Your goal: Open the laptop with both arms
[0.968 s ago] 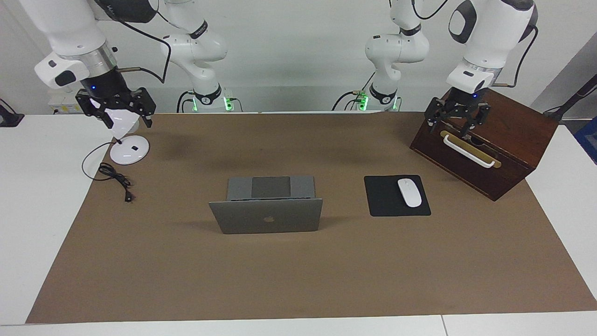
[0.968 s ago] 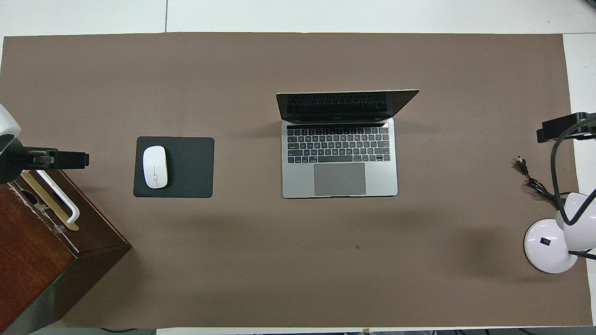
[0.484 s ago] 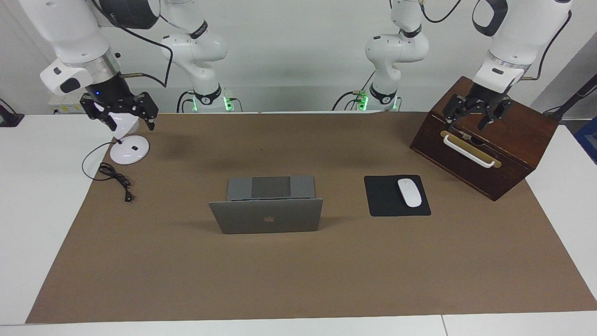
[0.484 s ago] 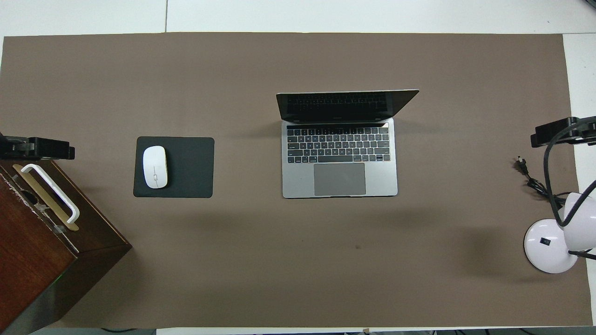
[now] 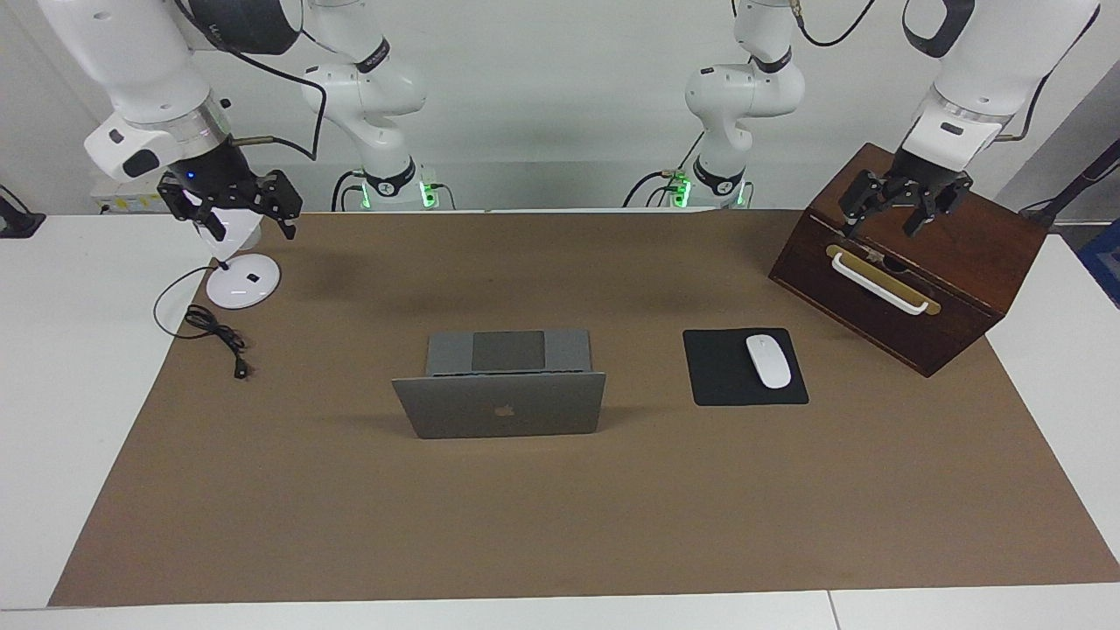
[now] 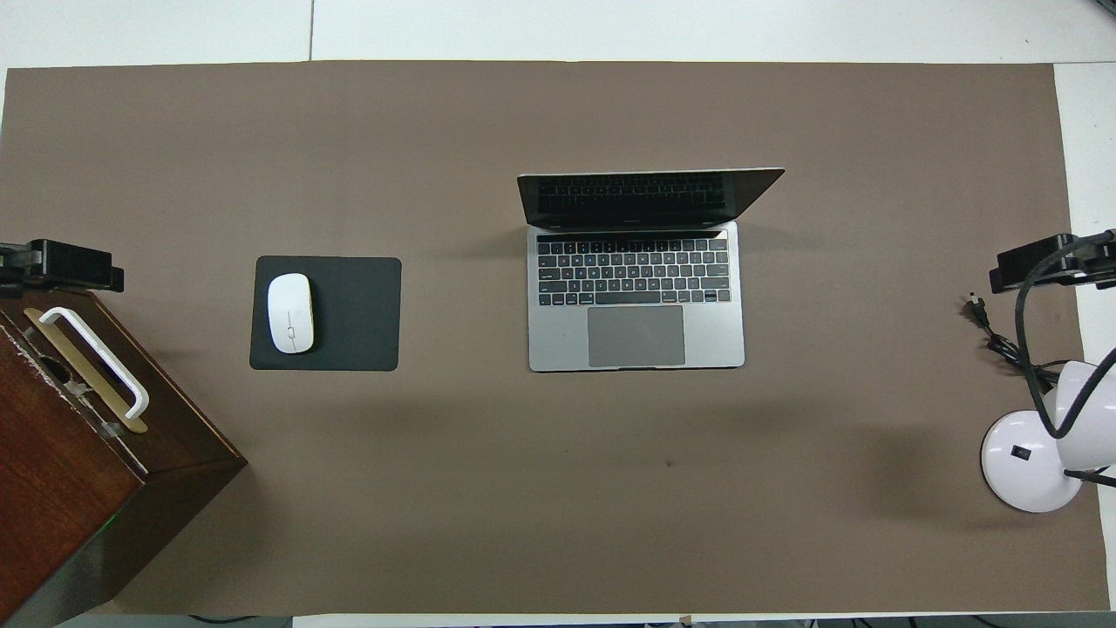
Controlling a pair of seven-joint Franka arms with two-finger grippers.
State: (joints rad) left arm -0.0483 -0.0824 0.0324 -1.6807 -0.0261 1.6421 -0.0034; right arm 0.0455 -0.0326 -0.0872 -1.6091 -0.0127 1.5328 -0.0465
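While the laptop stands open at the middle of the brown mat, lid raised and keyboard deck toward the robots, we find both grippers raised at the table's two ends, well apart from it. Going left to right in the facing view, we first meet the right gripper, fingers spread wide and holding nothing, over the white desk lamp at the right arm's end. Next comes the laptop, then the black mouse pad carrying the white mouse beside it. Last, we see the left gripper, fingers wide and empty, over the wooden box above its white handle.
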